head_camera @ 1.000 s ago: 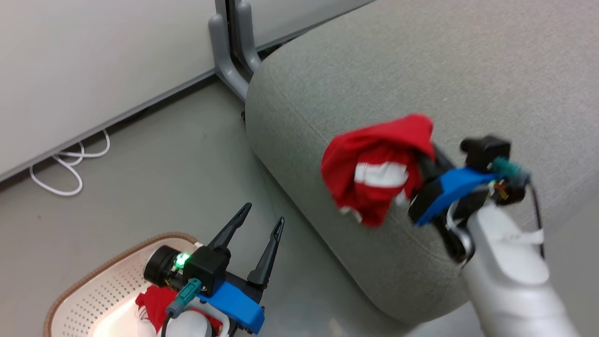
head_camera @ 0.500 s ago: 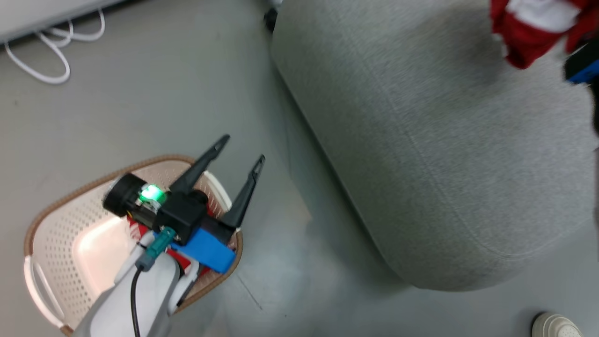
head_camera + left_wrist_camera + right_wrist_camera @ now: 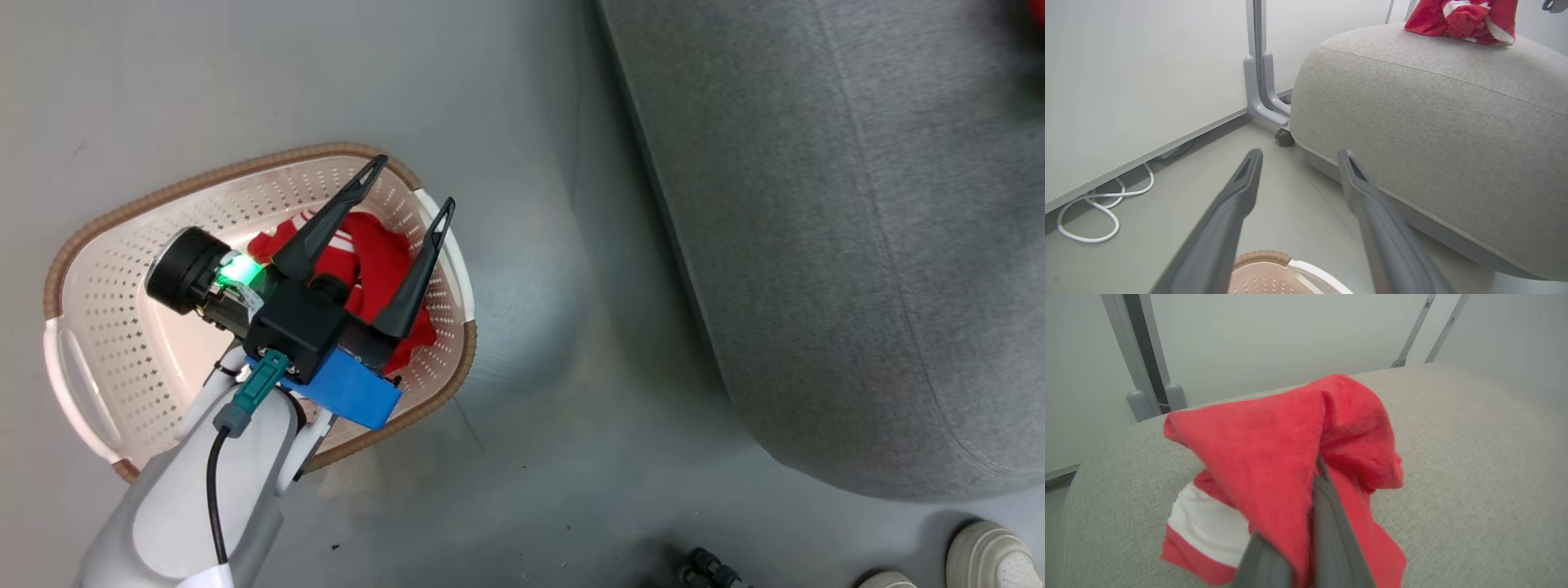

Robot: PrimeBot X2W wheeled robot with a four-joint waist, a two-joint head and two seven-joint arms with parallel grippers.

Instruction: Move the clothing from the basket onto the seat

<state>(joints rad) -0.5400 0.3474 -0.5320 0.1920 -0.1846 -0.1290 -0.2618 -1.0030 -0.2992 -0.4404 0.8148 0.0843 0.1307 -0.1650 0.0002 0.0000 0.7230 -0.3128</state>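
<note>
While my right gripper [image 3: 1316,486] clamps a limp garment [image 3: 1257,449] over the seat [image 3: 1453,457], my empty, wide-open left gripper [image 3: 414,181] should pinch a fold of the basket's [image 3: 245,163] clothing [image 3: 384,253].

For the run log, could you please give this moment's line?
left pincer open over basket | right pincer shut on garment over seat

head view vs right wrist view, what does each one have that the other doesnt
Head view: the basket, a red garment inside it, the open left gripper above that, and a person's shoes at the lower right. Right wrist view: the right gripper shut on a red-and-white garment, with grey posts behind. Shared: the grey seat.
</note>
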